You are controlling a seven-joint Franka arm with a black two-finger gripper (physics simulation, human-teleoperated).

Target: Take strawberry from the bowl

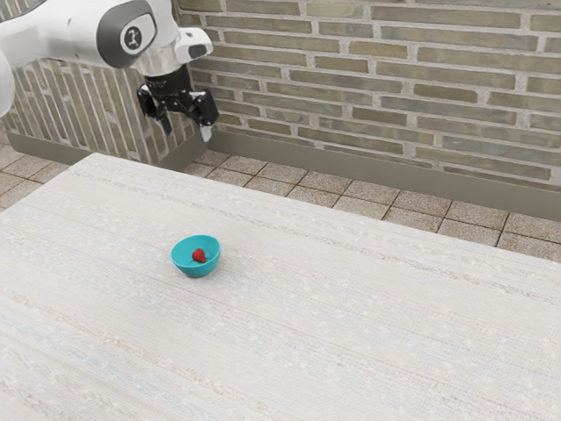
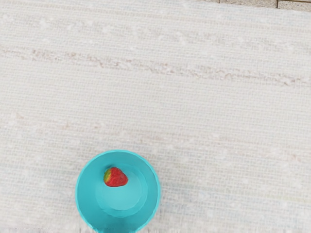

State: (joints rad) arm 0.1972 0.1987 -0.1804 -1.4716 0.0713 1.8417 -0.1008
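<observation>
Here, the strawberry point(image 2: 117, 178) lies on its side in the turquoise bowl point(image 2: 87, 194), off the middle of its floor, the bowl upright on the pale table point(image 1: 368, 316), while the gripper point(image 1: 187, 132) hangs well apart from both, fingers spread wide, before a brick wall point(image 1: 394, 88).

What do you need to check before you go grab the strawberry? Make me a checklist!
1. Strawberry still to be taken out, lying inside the turquoise bowl: ok.
2. Bowl upright on the table: ok.
3. Gripper open, fingers apart: ok.
4. Nothing between the fingers: ok.
5. Gripper down at the strawberry: not ok, it is up above table height, away from the bowl.
6. Room for a finger on each side of the strawberry: cannot tell.
</observation>
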